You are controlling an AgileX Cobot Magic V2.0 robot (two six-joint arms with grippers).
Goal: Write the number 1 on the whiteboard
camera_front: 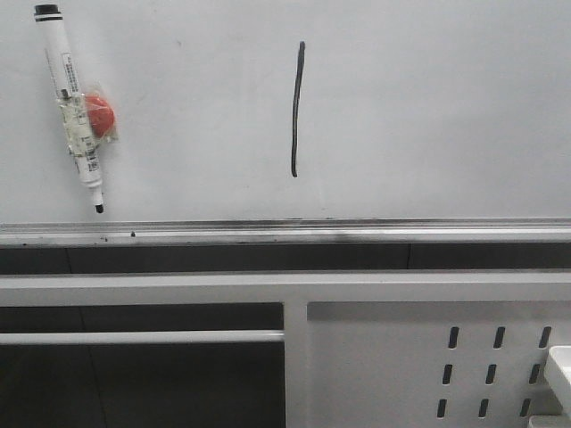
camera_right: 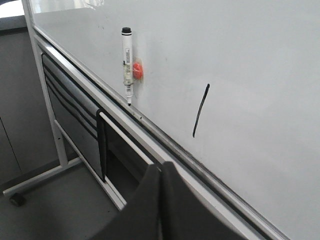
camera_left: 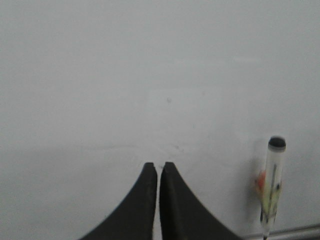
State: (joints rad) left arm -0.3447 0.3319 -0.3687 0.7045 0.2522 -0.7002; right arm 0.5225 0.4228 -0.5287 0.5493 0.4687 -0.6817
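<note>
So the number 1 [camera_front: 296,109] is on the whiteboard [camera_front: 428,107], a thin dark stroke with a slight curve, sitting at about the board's middle in the front view. Over at about 9 o'clock from it hangs a marker [camera_front: 73,107], cap up and tip down, stuck to the board with a red magnet [camera_front: 101,116] at its side. The silver rail [camera_front: 285,230] runs along the board's lower edge.

Left gripper [camera_left: 158,166] has its fingers pressed together on nothing, facing bare board with the marker off to one side. Right gripper [camera_right: 161,167] is closed and empty too, down by the rail, with the stroke well apart from it at roughly 1 o'clock.
</note>
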